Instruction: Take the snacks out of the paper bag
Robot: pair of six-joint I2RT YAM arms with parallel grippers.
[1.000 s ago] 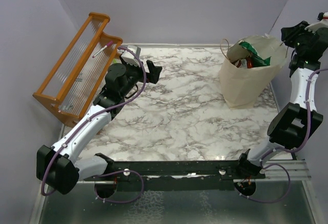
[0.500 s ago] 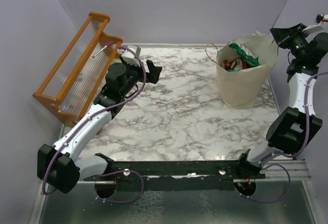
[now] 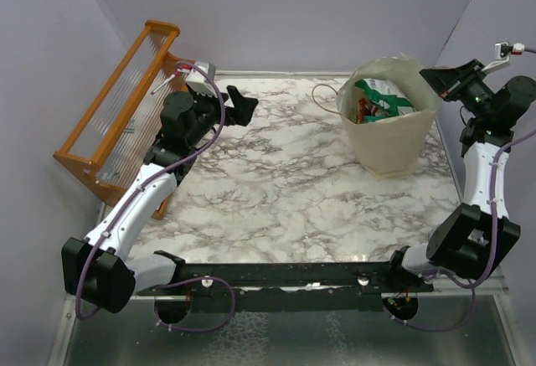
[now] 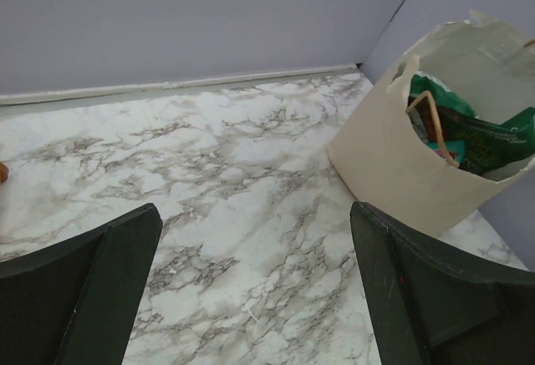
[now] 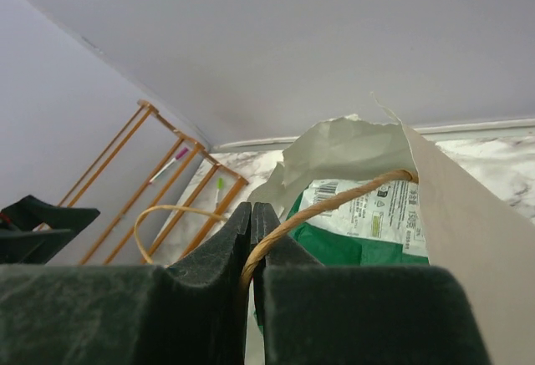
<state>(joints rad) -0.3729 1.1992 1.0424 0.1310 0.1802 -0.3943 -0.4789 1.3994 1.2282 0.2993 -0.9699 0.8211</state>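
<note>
Work surface is a white marble-patterned table (image 3: 285, 190) boxed in by plain lilac walls (image 3: 293, 14). An orange wooden rack (image 3: 117, 106) leans off the table's left edge against the left wall. The paper bag (image 3: 387, 140) stands upright at the far right corner of the table, mouth open, top edge torn and uneven. The snacks are all inside it. A green packet (image 3: 378, 98) with a white printed panel sits highest and lies below the rim, with a bit of red-orange (image 3: 362, 115) tucked beside it. The remaining packets are too buried to tell apart. The left wrist view shows the bag (image 4: 393, 164) to the right, well apart from the fingers, with the green packet (image 4: 485, 144) against its inner wall. The left gripper (image 3: 219, 102) hangs over the far left part of the table near the rack, its jaws spread wide and holding nothing; bare marble shows between them (image 4: 255, 210). The right gripper (image 3: 429, 74) sits high at the bag's right rim. In its wrist view the pads are pressed together (image 5: 253, 215) on the brown cord handle (image 5: 334, 202), which arcs from between them up to the bag's paper wall. The second handle loop (image 3: 322, 98) dangles free over the bag's left side.
</note>
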